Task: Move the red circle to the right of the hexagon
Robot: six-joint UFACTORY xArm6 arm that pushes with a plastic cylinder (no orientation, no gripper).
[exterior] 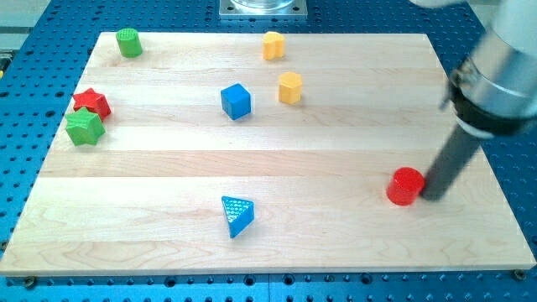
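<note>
The red circle (405,185) lies on the wooden board at the view's lower right. My tip (430,197) is right against the red circle's right side. The yellow hexagon (289,87) sits at the upper middle of the board, far to the upper left of the red circle. A second yellow block (273,45) stands near the board's top edge, just above the hexagon.
A blue cube (236,101) sits left of the hexagon. A blue triangle (237,215) lies at the lower middle. A red star (92,102) and a green star (85,127) touch at the left edge. A green cylinder (128,42) stands at the upper left.
</note>
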